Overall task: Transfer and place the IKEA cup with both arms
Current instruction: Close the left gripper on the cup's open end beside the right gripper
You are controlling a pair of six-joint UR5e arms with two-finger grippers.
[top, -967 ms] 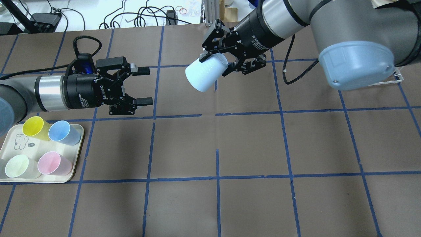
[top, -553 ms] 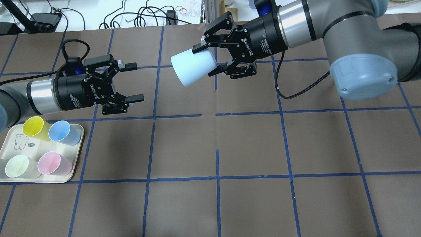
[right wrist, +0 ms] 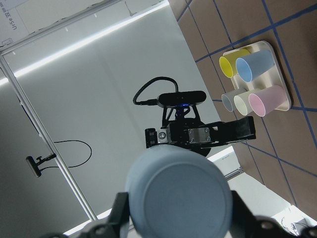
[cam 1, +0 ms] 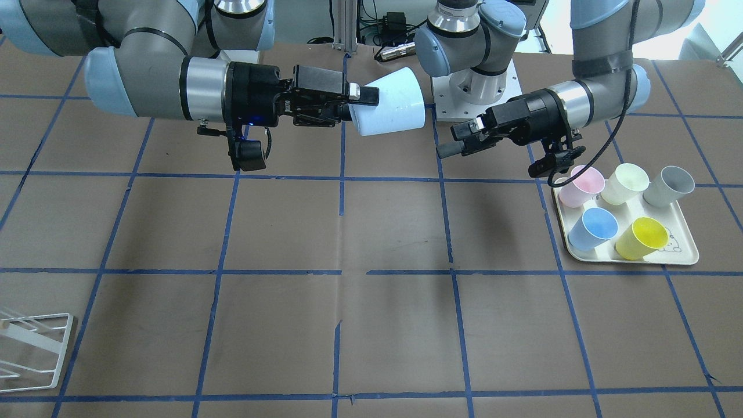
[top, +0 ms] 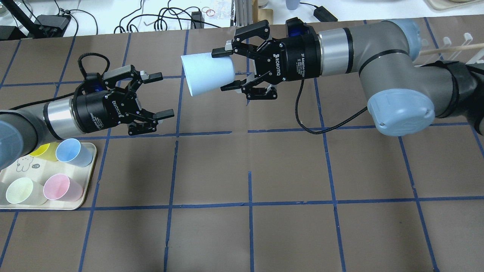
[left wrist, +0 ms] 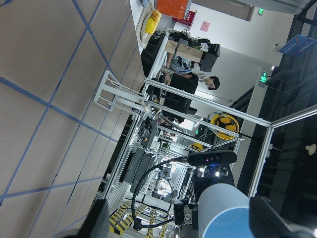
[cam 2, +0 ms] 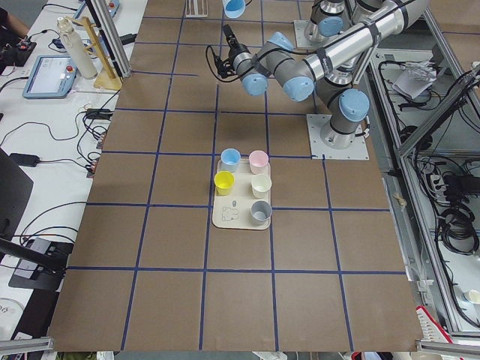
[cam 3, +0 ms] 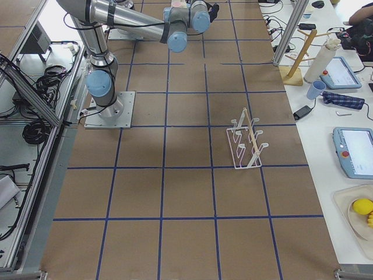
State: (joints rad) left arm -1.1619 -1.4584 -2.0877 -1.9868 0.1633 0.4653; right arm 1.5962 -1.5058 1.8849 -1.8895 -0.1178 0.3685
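My right gripper (top: 223,70) is shut on the pale icy-blue IKEA cup (top: 206,73) and holds it on its side in the air, mouth pointing at my left gripper. My left gripper (top: 163,95) is open and empty, a short gap from the cup's mouth and slightly nearer the robot. In the front view the cup (cam 1: 389,110) and right gripper (cam 1: 363,107) face the left gripper (cam 1: 453,142). The right wrist view shows the cup's base (right wrist: 178,193) with the left gripper (right wrist: 200,134) beyond. The left wrist view shows the cup (left wrist: 223,210) ahead.
A cream tray (top: 49,206) at the table's left near side holds a deeper blue cup (top: 70,151), a pink cup (top: 58,187), a pale green cup (top: 20,190), a yellow cup (top: 39,151) and a grey cup (cam 1: 673,183). A white wire rack (cam 3: 247,143) stands on the right.
My right gripper has carried the cup to the left and swung it level, closer to the left gripper. My left arm has shifted and now covers part of the yellow cup.
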